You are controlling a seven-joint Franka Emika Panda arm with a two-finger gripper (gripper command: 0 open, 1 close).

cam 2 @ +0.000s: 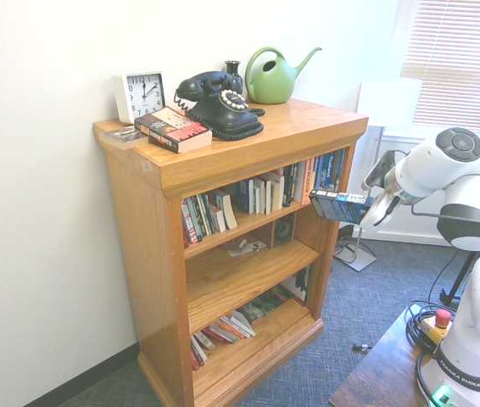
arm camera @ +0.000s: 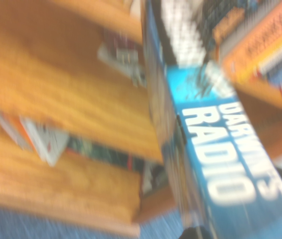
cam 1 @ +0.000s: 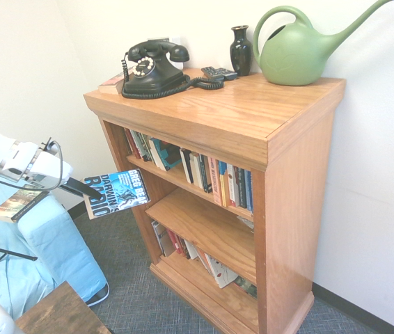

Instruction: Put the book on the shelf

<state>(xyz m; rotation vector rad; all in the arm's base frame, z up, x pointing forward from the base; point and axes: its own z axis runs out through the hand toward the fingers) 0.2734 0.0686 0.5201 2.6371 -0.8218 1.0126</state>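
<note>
The book, blue and black with big white title letters, hangs in the air off the open front of the bookcase, about level with the shelf. My gripper is shut on one end of it, reaching in from the side. From the other side the book shows end-on beside the bookcase's outer corner, with the gripper behind it. The shelf is lined with upright book spines. Blurred in the wrist view, the book's cover shows in front of the wooden tiers.
On the top board stand a black telephone, a dark vase, a green watering can, a white clock and a thick book. A blue-covered seat carries another book. A wooden table corner lies near the front.
</note>
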